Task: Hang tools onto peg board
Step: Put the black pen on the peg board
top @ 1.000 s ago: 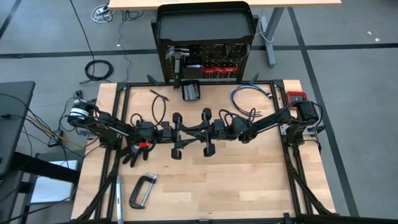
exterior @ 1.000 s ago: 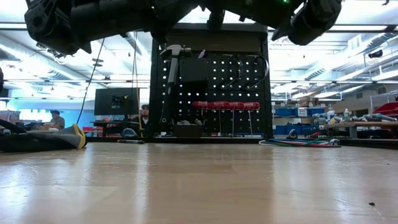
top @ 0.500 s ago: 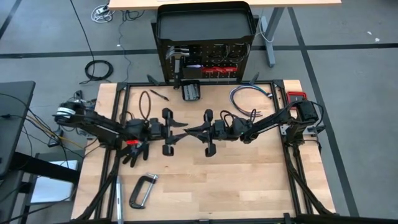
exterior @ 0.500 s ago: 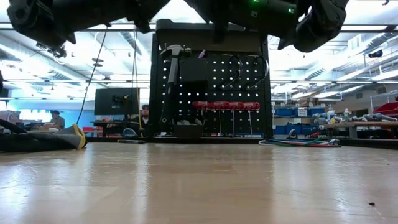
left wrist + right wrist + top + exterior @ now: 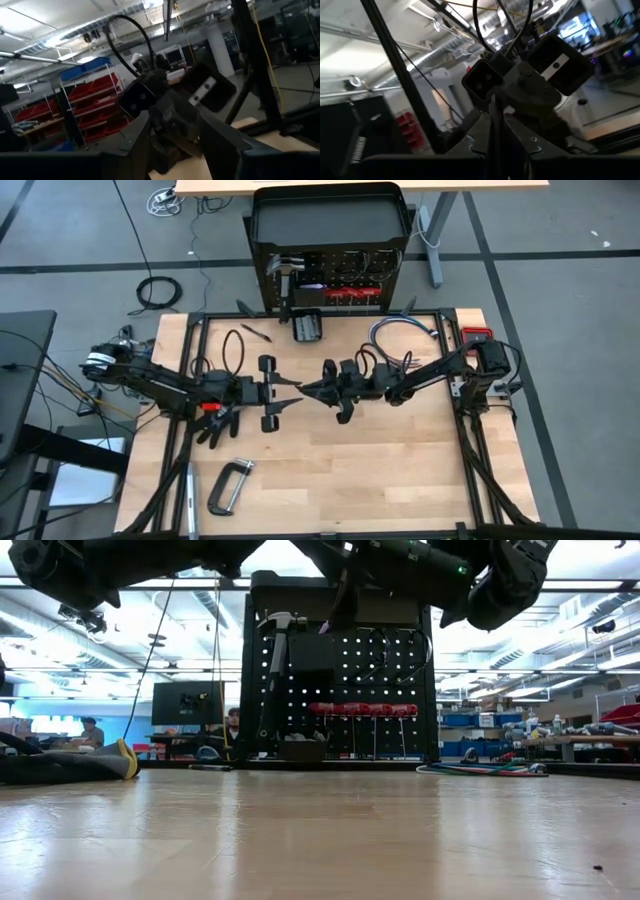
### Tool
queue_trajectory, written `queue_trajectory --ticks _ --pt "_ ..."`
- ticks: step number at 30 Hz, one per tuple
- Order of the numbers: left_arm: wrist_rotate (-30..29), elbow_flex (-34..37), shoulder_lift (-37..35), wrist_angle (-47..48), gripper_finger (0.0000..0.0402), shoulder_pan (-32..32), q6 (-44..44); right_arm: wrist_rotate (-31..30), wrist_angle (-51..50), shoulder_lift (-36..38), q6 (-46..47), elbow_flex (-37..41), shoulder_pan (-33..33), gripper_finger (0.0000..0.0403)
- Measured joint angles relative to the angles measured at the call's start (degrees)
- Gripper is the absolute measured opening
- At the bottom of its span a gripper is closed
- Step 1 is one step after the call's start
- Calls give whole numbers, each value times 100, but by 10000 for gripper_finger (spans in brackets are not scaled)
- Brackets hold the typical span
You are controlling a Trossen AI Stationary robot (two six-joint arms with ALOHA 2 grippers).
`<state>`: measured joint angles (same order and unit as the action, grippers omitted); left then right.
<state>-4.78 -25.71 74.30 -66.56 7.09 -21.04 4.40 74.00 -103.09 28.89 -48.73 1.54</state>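
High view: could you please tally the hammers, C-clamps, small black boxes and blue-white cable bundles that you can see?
hammer: 1
C-clamp: 1
small black box: 1
blue-white cable bundle: 1
Total: 4

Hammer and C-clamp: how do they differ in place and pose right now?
The hammer hangs upright on the peg board, head at the top; the C-clamp lies flat on the table, near its front left corner. The hammer is already off the table; the C-clamp is not yet hung. Neither is touched by a gripper.
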Motion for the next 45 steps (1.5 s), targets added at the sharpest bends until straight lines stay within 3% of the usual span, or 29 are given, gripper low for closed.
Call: queue_trajectory --ticks 13,18,24,31,40,45 --pt "186 -247 94 498 165 -4 -14 795 -194 0 1355 -2 -221 44" --pt "205 -614 223 1229 132 -2 -89 1053 -191 -4 1651 2 -220 44" --pt "278 -705 216 1337 80 8 -100 1255 -80 -2 1696 16 -192 44" --pt "286 -800 192 1295 64 21 124 1551 104 -4 1594 17 -201 49" --pt "204 -1363 -143 2517 43 56 322 1579 452 2 1274 10 -180 97" --pt "-281 -1496 -624 3250 41 135 60 1518 561 30 1018 -9 -292 119"
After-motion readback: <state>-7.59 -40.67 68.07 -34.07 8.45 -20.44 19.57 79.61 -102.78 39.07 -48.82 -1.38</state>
